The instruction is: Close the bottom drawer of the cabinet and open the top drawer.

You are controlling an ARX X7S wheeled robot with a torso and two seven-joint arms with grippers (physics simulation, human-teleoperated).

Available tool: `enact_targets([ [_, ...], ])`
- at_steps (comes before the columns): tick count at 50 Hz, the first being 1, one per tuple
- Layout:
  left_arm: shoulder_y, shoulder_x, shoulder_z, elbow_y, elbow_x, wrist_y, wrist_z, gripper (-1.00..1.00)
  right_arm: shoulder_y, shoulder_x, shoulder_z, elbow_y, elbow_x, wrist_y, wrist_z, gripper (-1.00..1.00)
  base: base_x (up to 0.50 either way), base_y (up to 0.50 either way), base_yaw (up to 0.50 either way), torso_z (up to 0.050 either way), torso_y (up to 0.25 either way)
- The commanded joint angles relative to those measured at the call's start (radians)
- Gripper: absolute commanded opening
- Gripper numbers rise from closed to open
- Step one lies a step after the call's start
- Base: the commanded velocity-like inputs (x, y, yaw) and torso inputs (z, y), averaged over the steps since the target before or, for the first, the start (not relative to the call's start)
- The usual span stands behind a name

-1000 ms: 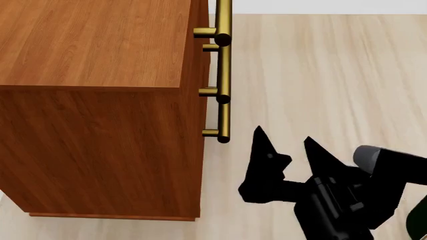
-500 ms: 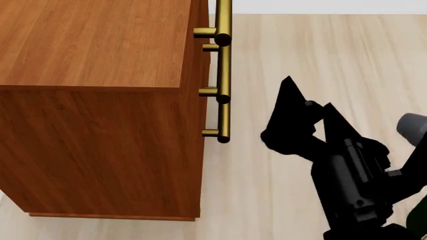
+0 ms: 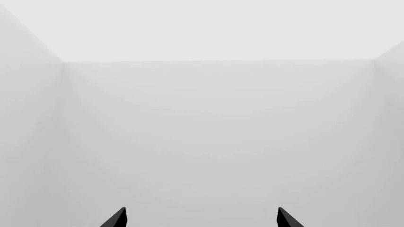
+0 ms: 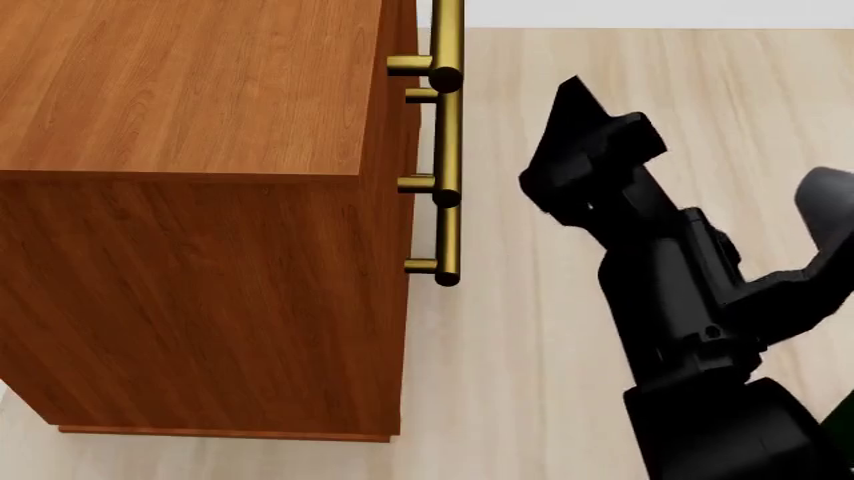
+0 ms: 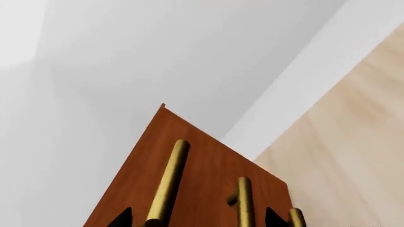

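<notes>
A pale plank floor (image 4: 627, 120) with faint grain runs under everything, meeting a white wall (image 4: 641, 12) at the far edge of the head view.

Nearest the camera, the right arm (image 4: 694, 330) rises from the lower right corner, a matte black, angular mass of blocky links. At its end the right pincer (image 4: 587, 130) points away from the camera and stands level with the cabinet's handles, apart from them and touching nothing. In the right wrist view its two dark fingertips (image 5: 120, 218) sit wide apart at the frame's edge with the handles between them, so it is released and empty.

To the arm's left stands the cabinet (image 4: 200, 200), a boxy form in reddish-brown wood grain, its flat top and one side seen from above. Three brass bar handles run down its front edge, round and smooth on short posts: the top drawer's (image 4: 447, 240) nearest, the bottom drawer's (image 4: 447, 40) farthest. All three line up closely, so no drawer stands visibly out.

The left pincer (image 3: 200, 218) shows only two black tips spread apart against blank pale grey walls, released and empty.
</notes>
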State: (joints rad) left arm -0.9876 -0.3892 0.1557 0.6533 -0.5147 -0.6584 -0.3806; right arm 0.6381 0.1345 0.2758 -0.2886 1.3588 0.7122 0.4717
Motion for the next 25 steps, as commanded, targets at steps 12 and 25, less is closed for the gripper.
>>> enact_targets([
  [12,0.001,-0.01,-0.003,-0.003,-0.006,0.007,-0.002,1.0,0.074,-0.065,-0.038,0.1,0.044,-0.051,0.034,1.0,0.0,0.0,0.0,0.0,0.0],
  [25,0.001,-0.016,-0.004,-0.003,-0.01,0.006,-0.005,1.0,0.112,-0.085,-0.082,0.164,0.058,-0.077,0.024,1.0,0.0,0.0,0.0,0.0,0.0],
])
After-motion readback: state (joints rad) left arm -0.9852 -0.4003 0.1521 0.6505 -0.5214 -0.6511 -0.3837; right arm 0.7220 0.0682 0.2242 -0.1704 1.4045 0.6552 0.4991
